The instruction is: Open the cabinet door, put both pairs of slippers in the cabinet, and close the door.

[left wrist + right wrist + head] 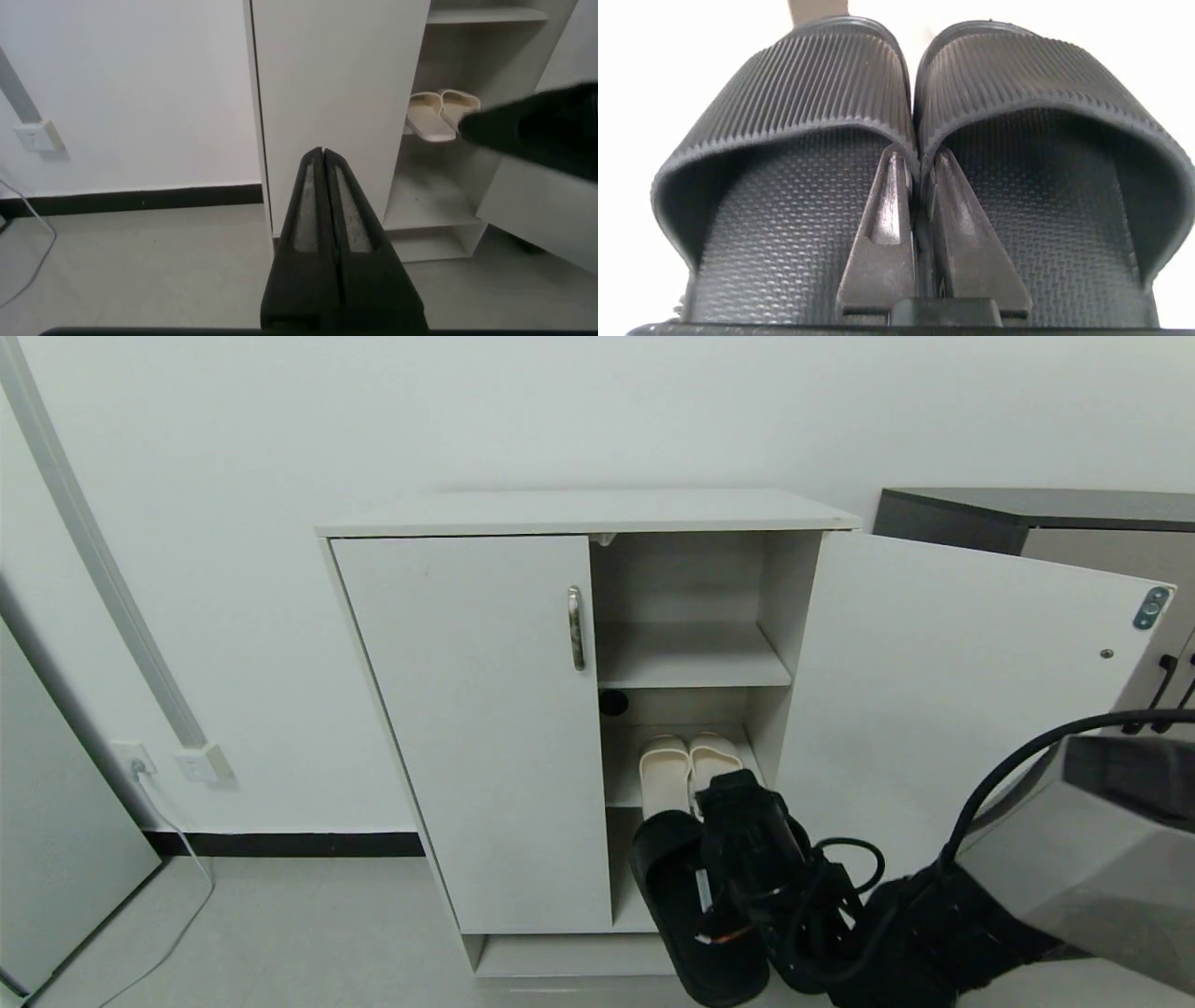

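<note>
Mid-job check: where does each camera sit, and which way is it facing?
Head view: on the head, looking forward and down at the cabinet, right door open; the right arm shows.
Left wrist view: on the left wrist, facing the shut left door; the left gripper shows, jaws together.
Right wrist view: on the right wrist, facing the black slippers; the right gripper shows, jaws clamped on them.
Shared: head and left wrist views both show the cream slippers.
</note>
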Motion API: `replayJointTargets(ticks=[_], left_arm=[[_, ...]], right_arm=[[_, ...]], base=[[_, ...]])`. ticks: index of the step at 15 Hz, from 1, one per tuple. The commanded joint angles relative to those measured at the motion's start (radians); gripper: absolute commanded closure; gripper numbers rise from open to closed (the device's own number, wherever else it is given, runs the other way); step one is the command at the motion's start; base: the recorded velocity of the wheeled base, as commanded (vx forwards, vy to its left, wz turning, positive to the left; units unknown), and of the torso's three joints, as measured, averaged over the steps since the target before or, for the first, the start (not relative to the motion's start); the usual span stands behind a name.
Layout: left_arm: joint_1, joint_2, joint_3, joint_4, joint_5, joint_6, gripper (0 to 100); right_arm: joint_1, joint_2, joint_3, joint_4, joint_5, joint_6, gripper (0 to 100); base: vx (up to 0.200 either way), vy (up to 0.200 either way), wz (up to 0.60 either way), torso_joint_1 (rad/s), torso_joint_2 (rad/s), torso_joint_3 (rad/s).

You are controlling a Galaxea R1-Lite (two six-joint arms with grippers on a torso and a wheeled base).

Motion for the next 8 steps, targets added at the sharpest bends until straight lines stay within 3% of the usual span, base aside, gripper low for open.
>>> replayJointTargets(ticks=[1,3,8], left_arm=[[-0.002,0.001,0.0,-0.001,-0.002,0.0,100],[0.0,0.001,0.0,-0.001,-0.002,0.005,100],[0.0,0.001,0.0,-0.001,-0.002,0.006,100]], right_arm=[[0.002,-0.086,-0.274,0.249,-0.103,0.094,100],[0.003,-0.081,-0.415,0.321,-0.147,0.082,100],[0.003,-0.077,-0.445,0.312,-0.226,0.013,100]], base=[[0.0,0.0,0.0,-0.027,0.11,0.119],[0.0,0.0,0.0,-0.006,0.04,0.033],[0.0,0.0,0.0,0.0,0.0,0.0]])
